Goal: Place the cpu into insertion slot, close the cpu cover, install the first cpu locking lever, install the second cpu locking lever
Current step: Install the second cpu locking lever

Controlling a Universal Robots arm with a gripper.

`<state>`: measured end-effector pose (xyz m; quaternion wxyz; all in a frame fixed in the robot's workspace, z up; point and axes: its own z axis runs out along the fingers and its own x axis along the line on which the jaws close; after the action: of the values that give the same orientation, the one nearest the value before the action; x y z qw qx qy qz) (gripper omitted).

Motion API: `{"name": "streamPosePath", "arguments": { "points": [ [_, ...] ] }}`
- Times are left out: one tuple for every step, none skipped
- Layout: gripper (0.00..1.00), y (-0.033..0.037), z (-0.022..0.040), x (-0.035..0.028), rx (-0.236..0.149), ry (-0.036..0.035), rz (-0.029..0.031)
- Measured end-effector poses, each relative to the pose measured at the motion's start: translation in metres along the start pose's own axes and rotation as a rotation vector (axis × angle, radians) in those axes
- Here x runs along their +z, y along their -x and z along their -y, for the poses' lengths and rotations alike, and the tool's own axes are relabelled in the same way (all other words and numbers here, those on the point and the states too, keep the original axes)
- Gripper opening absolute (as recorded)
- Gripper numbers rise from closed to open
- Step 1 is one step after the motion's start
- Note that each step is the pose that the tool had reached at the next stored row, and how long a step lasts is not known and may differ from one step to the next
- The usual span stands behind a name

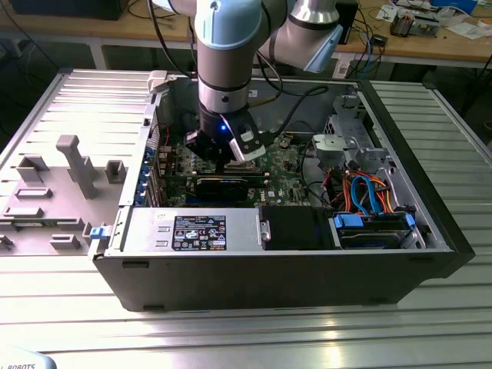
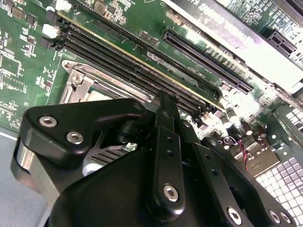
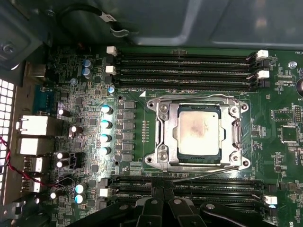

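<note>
The cpu [image 3: 199, 134], with its silvery top, lies flat in the insertion slot [image 3: 245, 163] on the green board. The cpu cover [image 3: 165, 137] lies down around it, the chip showing through its square cut-out. One thin wire lever [image 3: 199, 96] runs along one side of the socket and another [image 3: 208, 172] along the opposite side, nearest me. My gripper [image 3: 163, 191] hovers just off that side, over the memory slots, fingers together with nothing seen between them. In the second wrist view the gripper [image 2: 166, 101] points down beside the socket corner [image 2: 78, 85]. In the exterior view the gripper [image 1: 225, 165] sits inside the open case.
Memory slots [image 3: 184, 66] flank the socket on both sides. A long black card [image 1: 223, 184] lies close to the gripper. A drive cage with blue and orange cables [image 1: 369, 196] is at the exterior view's right, and a grey fixture tray [image 1: 61, 184] at its left.
</note>
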<state>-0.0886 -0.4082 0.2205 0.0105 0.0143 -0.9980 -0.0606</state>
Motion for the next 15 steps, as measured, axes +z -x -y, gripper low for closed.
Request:
{"name": "streamPosePath", "arguments": {
  "points": [
    [0.11,-0.0001,0.0,0.0003,0.0,0.0009,-0.0002],
    [0.11,-0.0004,0.0001,0.0007,0.0,0.002,-0.0001],
    [0.11,-0.0007,0.0002,0.0012,0.0,0.0031,-0.0003],
    [0.11,-0.001,0.0003,0.0018,0.0,0.0043,-0.0005],
    [0.11,-0.0013,0.0004,0.0027,0.0,0.0053,-0.0011],
    [0.11,-0.0018,0.0006,0.0037,0.0,0.0066,-0.0016],
    [0.11,-0.002,0.0006,0.0043,0.0,0.008,-0.0018],
    [0.11,-0.0023,0.0007,0.0051,0.0,0.0107,-0.0018],
    [0.11,-0.0029,0.0007,0.0057,0.0,0.014,-0.0016],
    [0.11,-0.0037,0.0008,0.0069,-0.001,0.0213,-0.0014],
    [0.11,-0.0044,0.001,0.0081,-0.001,0.0296,-0.0012],
    [0.11,-0.0046,0.001,0.0087,-0.001,0.0338,-0.0011],
    [0.11,-0.0046,0.0009,0.0094,-0.001,0.0382,-0.0009],
    [0.11,-0.0046,0.0006,0.0106,-0.001,0.0458,-0.0007],
    [0.11,-0.0047,0.0005,0.0118,-0.001,0.0529,-0.0005]
  ]
}}
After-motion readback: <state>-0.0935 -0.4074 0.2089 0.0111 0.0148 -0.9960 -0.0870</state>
